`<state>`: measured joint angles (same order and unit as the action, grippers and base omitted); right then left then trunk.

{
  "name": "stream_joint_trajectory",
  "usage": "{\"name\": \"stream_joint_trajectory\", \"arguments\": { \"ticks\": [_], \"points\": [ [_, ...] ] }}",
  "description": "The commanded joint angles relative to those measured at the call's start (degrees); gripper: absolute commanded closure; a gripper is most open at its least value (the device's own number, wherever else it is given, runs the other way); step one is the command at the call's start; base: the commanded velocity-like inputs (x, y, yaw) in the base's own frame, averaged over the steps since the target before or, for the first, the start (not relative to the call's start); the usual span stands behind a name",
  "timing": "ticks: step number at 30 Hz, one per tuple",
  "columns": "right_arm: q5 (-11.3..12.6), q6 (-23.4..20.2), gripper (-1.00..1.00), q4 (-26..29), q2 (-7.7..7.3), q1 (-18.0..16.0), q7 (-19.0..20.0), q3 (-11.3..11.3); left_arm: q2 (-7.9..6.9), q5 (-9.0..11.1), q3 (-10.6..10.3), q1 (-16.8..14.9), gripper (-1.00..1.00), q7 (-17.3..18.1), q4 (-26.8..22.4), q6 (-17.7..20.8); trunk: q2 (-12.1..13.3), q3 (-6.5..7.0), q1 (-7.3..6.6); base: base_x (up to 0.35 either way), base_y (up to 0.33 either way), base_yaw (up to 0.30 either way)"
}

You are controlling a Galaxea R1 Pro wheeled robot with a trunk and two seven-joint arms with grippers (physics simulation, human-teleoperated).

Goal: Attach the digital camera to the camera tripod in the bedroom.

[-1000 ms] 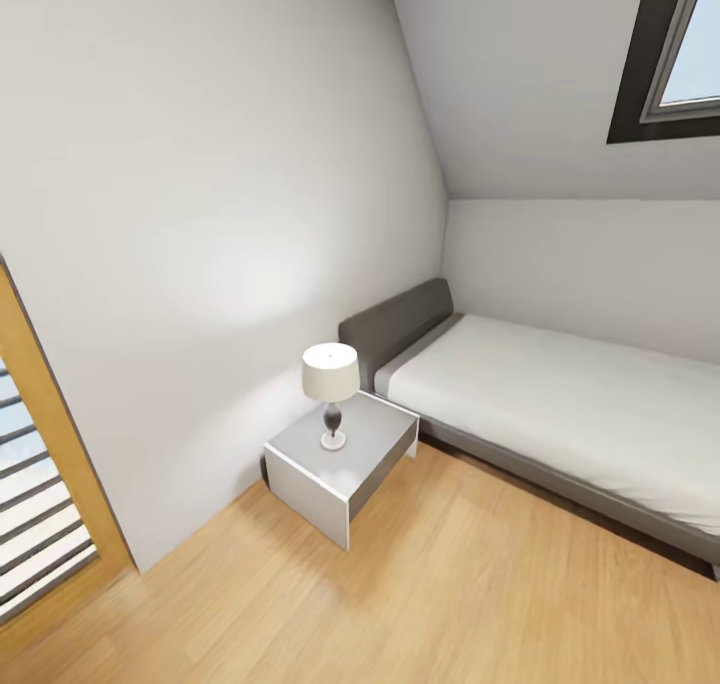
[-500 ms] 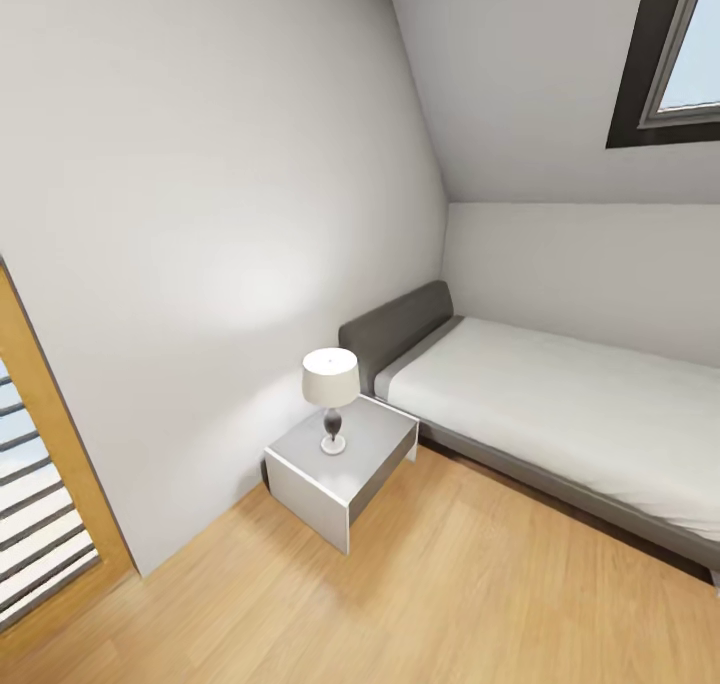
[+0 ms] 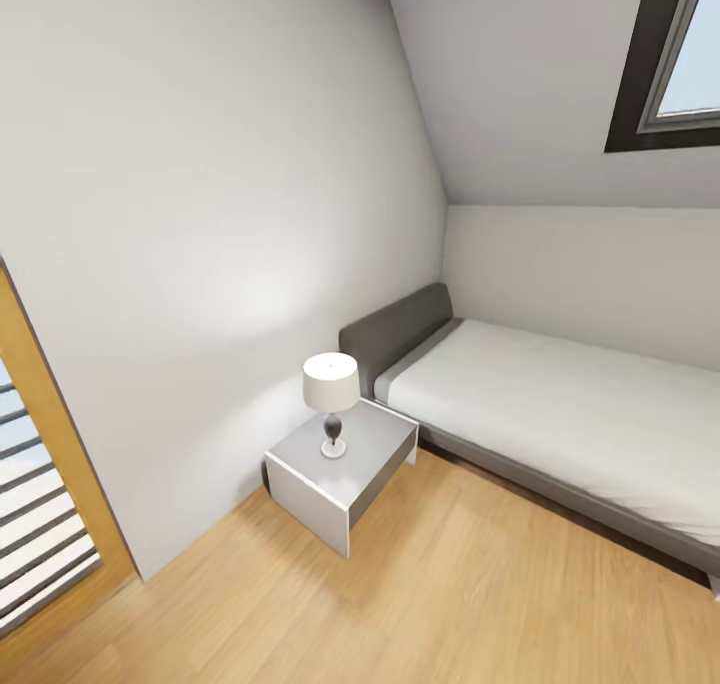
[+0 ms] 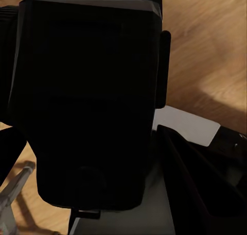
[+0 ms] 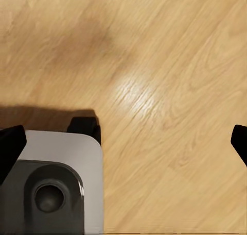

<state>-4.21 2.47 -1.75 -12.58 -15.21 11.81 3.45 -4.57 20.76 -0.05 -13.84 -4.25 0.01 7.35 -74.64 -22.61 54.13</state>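
Slides as 1 whole against the head view of 1.0 s ago: the wooden door frame [image 3: 50, 444] at the left edge slightly lower, the rest nudged along with it; so a move of the head camera, not of the furniture. Lamp [image 3: 330, 389] upright on the nightstand [image 3: 345, 469], just beside the grey-framed bed [image 3: 560, 404]; plank floor [image 3: 450, 584] in front.

Reads as travel through the bedroom [image 3: 250, 214], with the attaching step not yet begun.

Left wrist view: digital camera [image 4: 87, 90] close and dark, seemingly clamped in the left gripper [image 4: 98, 163]; thin silver bar [image 4: 13, 188] low beside it, perhaps a leg of the camera tripod, cannot tell.

Right wrist view: right gripper [image 5: 123, 142] spread wide, holding nothing, over floor beside the robot base [image 5: 56, 152].

Next, by judgement: find the tripod head, then line the camera up over it.
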Motion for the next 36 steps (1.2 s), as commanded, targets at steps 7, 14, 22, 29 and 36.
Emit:
{"name": "stream_joint_trajectory", "arguments": {
  "ticks": [7,14,22,29,36],
  "points": [
    [-0.37,-1.35,-1.0,-0.22,1.05,0.22,0.1,0.41,0.04,0.15,-0.04,-0.04,1.0,-0.15,-0.01,0.21,2.78,1.2,-1.55,0.0,0.0,0.0],
    [-0.37,-1.32,-1.0,-0.19,1.78,1.52,0.06,0.42,0.73,0.08,-0.11,0.02,1.0,-0.15,-0.01,0.2,5.59,2.46,-3.08,0.0,0.0,0.0],
    [-0.45,-1.21,-1.0,-0.18,1.85,1.59,0.12,0.42,0.67,0.02,-0.12,0.04,1.0,0.2,-0.01,0.14,8.8,3.9,-4.84,0.0,0.0,0.0],
    [-0.45,-1.21,-1.0,-0.18,1.86,1.59,0.1,0.42,0.55,-0.04,-0.2,0.05,1.0,9.07,-0.09,0.28,11.61,5.15,-6.38,0.0,0.0,0.0],
    [-0.44,-1.27,-1.0,-0.18,1.86,1.59,0.07,0.43,0.59,0.07,-0.21,0.05,1.0,10.96,-0.01,0.18,14.42,6.41,-7.92,0.0,0.0,0.0]
  ]
}}
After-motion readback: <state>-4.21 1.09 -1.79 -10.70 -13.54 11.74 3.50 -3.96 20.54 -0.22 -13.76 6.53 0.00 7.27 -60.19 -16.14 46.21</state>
